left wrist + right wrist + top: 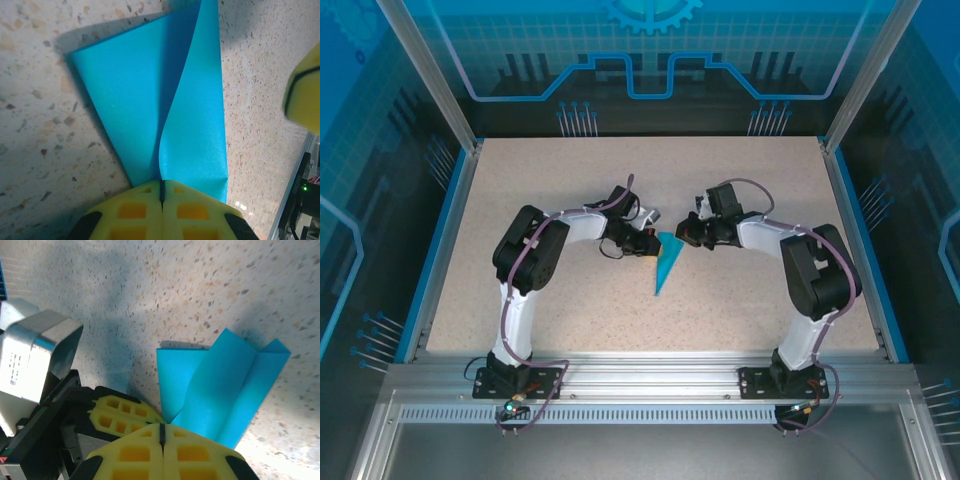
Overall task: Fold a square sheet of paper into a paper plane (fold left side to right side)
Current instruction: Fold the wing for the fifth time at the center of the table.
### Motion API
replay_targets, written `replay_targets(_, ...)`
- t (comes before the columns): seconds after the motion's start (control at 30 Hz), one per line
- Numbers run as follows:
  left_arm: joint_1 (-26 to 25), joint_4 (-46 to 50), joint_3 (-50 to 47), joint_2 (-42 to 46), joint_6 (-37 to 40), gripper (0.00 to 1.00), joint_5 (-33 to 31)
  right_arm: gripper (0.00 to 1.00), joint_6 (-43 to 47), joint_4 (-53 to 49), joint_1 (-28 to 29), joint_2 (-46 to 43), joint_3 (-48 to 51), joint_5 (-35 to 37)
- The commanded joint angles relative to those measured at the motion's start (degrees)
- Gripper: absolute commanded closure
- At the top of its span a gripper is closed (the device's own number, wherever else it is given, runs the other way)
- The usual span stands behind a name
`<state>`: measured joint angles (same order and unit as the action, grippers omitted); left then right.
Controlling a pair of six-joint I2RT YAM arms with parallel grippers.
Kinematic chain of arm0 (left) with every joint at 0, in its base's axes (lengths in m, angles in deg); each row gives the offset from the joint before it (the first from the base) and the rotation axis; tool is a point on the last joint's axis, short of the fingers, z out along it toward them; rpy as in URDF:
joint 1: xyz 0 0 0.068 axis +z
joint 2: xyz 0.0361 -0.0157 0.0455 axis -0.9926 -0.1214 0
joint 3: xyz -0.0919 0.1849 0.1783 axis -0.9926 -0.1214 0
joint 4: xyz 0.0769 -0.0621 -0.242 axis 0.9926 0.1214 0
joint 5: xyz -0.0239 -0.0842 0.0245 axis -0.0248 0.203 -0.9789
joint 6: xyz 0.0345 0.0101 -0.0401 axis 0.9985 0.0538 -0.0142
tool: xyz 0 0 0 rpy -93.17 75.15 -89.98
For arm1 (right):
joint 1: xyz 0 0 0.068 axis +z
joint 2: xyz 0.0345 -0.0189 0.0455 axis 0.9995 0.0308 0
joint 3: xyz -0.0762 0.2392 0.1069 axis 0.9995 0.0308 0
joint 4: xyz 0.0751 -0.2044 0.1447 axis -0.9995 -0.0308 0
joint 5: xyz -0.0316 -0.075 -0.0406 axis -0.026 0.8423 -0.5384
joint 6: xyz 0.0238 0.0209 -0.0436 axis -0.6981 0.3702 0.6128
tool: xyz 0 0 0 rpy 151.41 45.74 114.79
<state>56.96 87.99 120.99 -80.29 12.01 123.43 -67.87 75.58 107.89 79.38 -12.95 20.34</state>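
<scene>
With right gripper (161,427) shut and empty above the paper, left gripper clamps fully closed on it, likely steadying the centre fold

No word or number can be read anywhere. In the right wrist view, a small printed label (16,365) sits on a grey-white housing (45,340), its print too fine to make out. A gear emblem (650,12) marks the back panel (770,50).
</scene>
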Motion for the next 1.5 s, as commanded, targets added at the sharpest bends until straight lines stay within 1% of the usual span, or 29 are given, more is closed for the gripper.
replay_targets(0.0,-0.6,3.3,0.1,-2.9,2.0,0.98,-3.1,0.99,0.5,1.1,1.2,2.2,0.1,-2.2)
replay_targets(0.37,-0.6,3.6,0.1,-2.8,2.3,0.98,-3.8,0.99,2.5,-1.5,1.7,5.1,-0.7,-1.0)
replay_targets(0.97,-0.6,3.1,-0.7,-2.3,1.9,0.97,-3.6,0.99,3.9,-7.6,1.4,7.3,-0.7,3.7)
replay_targets(1.07,-0.6,2.9,-0.5,-0.8,1.1,0.95,-3.1,0.99,3.4,-8.1,1.1,7.5,0.1,4.2)
replay_targets(1.13,-0.6,3.0,-0.5,1.0,0.7,0.9,-3.0,1.0,3.2,-8.3,0.8,7.4,0.8,4.4)
replay_targets(1.2,-0.5,3.5,-0.2,3.1,0.4,0.89,-3.1,1.0,3.1,-8.3,0.6,7.3,1.3,4.6)
replay_targets(1.37,-0.1,6.7,0.4,9.8,0.8,0.78,-4.2,1.0,3.1,-7.9,0.5,7.5,1.9,4.5)
replay_targets(1.47,-0.3,9.4,-0.1,13.2,1.3,0.78,-3.7,1.0,3.1,-7.5,0.5,7.4,2.1,4.3)
